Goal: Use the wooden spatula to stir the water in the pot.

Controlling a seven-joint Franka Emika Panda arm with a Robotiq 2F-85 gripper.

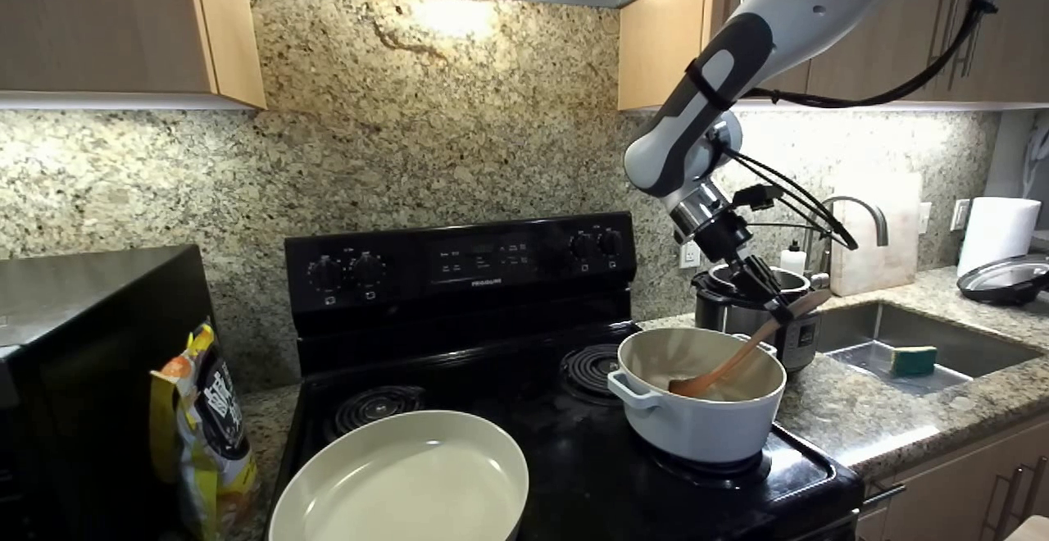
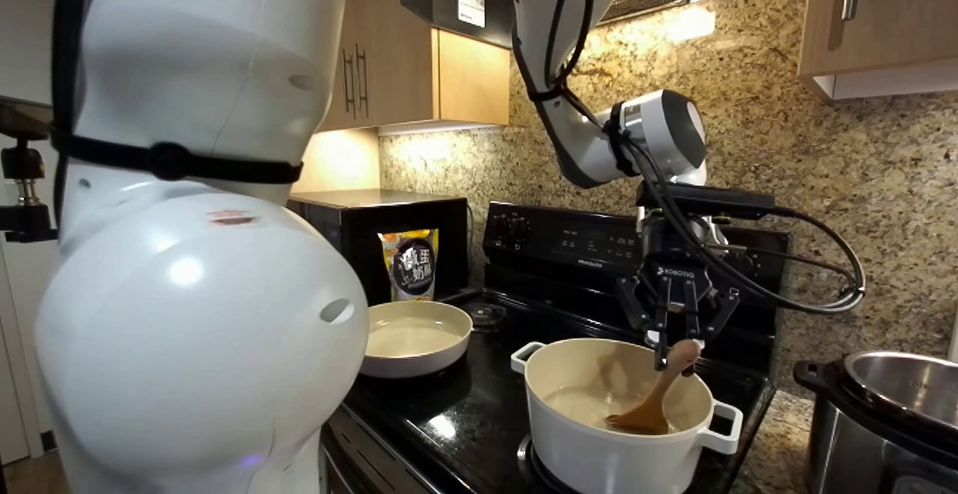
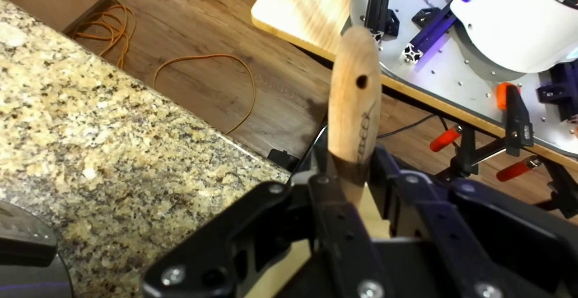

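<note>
Clamping the long handle of the flat, light tan wooden spatula, the black two-finger gripper hangs just above the rim of the wide, squat, round white pot, jaws tight on the wood w/ a finger on each side. Spatula's tilted: in an exterior view (12 straight up) its head's down inside the pot, at abt 7 o'clock, & the handle slants up over the rim twd 2 o'clock, tip poking out past the fingers. In the wrist view that tip points to 12, w/ a round hole & a dark mark on it. Can't tell how full the pot is. Pot's upright on the glossy black stove, small white side handles at approx. 9 & btwn 1 & 2. Around it in an ext. view: lg. shallow cream round pan, also on the stove, btwn 8 & 9; tall yellow-and-black printed bag, well apart at 9; shiny steel cylindrical cooker w/ black trim, behind at 1; grey steel rectangular sink btwn 2 & 3, w/ a green-and-yellow oblong sponge in it.
</note>
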